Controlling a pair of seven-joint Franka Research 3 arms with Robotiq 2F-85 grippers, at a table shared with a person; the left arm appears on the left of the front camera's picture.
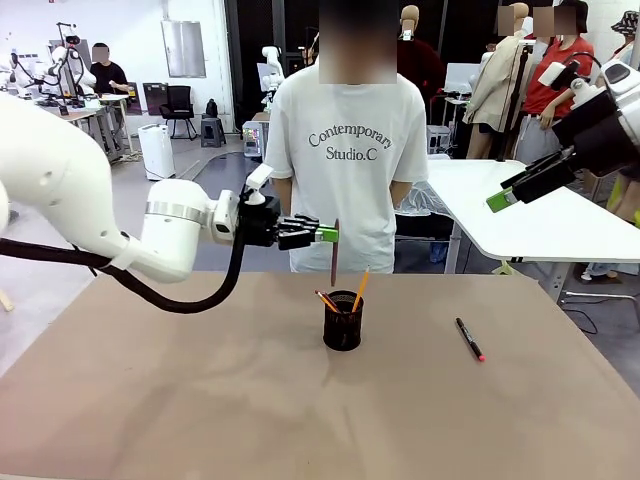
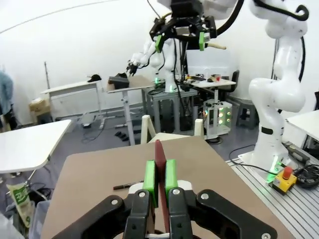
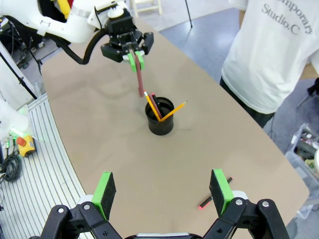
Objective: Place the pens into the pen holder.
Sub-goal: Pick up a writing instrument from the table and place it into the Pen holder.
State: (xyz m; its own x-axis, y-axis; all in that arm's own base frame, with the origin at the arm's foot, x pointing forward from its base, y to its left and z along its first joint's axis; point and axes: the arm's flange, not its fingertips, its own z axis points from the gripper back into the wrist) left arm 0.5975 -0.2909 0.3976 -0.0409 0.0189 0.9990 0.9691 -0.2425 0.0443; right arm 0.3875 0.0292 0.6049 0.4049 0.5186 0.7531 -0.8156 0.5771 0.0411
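Just above the pen holder [image 1: 343, 325] at mid-table, the left gripper [image 1: 330, 235] pinches the reddish-brown pencil [image 1: 333, 262] tight, hanging upright. Two yellow-orange pencils [image 1: 358, 290] sit inside. The black marker [image 1: 470, 339] lies to the right, while the right gripper [image 1: 508, 192] hangs high at right, wide open and empty.

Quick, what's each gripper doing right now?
Left gripper: shut on the reddish-brown pencil.
Right gripper: open, holding nothing.

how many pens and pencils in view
5. Three stand in the pen holder, one reddish-brown pencil is in the left gripper, one black marker lies on the table. Others may hide inside.
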